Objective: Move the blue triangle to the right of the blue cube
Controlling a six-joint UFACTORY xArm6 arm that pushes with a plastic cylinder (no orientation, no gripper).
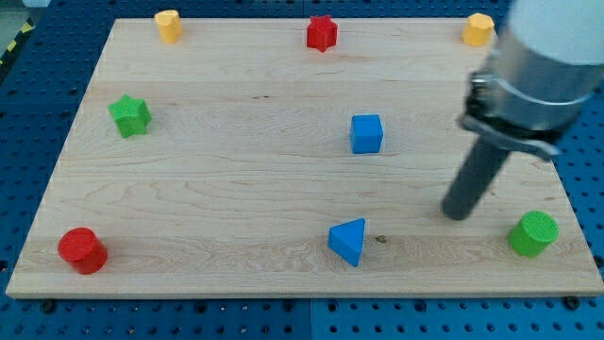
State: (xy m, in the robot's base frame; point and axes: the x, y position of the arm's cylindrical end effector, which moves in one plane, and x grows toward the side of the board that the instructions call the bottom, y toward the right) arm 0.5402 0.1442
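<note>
Currently positioned right of blue triangle, tip without jaws; risked glancing contact, spinning it wide of blue cube.

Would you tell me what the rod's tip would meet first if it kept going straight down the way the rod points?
My tip points down at bare board, so it would meet only the wood. No block lies under it: the green cylinder is to the view's right and the blue triangle to its lower left, though depth is unclear.

Blue triangle, blue cube, red star, green star, pale wood board
</note>
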